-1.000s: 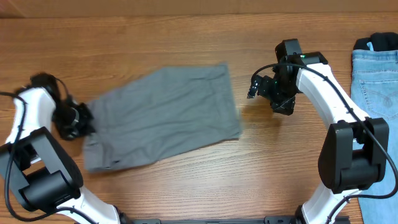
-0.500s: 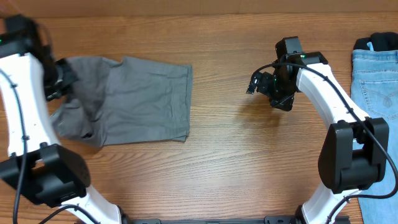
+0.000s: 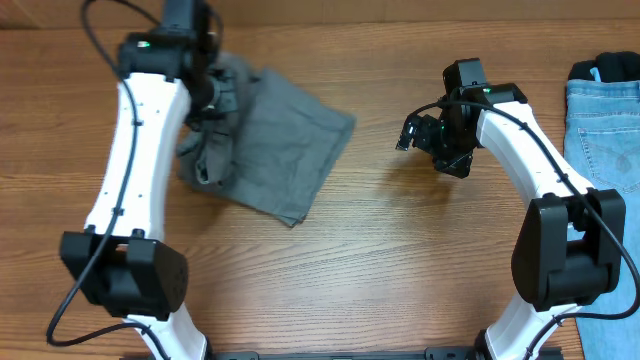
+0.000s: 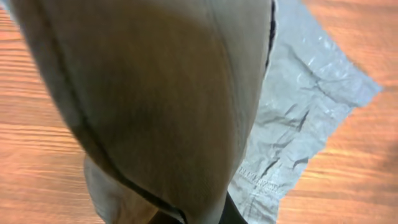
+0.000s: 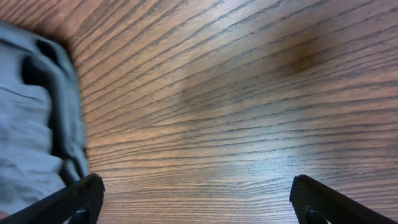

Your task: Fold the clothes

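- On the far-left part of the wooden table (image 3: 380, 260), the grey shorts (image 3: 275, 140) lie rumpled. One end is lifted and bunched, and the rest spreads toward the table's middle with a corner pointing right.
- The left gripper (image 3: 207, 92) sits at that bunched end, near the table's far edge. Its jaws are pressed together on a pinch of the shorts' cloth.
- The left arm (image 3: 135, 150) reaches along the left side of the shorts and covers part of them from above.
- From the left wrist, hanging cloth fills most of the view close to the lens and hides all but the tips of the fingers. A dark seam runs down it. Beyond it, the flat part of the shorts lies creased on the wood, with a stitched hem showing.
- The right gripper (image 3: 420, 138) is over bare wood to the right of the shorts, not touching them. Its jaws are spread wide with nothing between them.
- From the right wrist, its fingertips (image 5: 81, 199) stand in the two bottom corners with wood grain between them. An edge of the shorts shows at the left margin.
- Light blue jeans (image 3: 605, 130) lie at the table's right edge, well apart from the shorts and partly cut off by the frame. A dark item (image 3: 612, 66) is at their far end.
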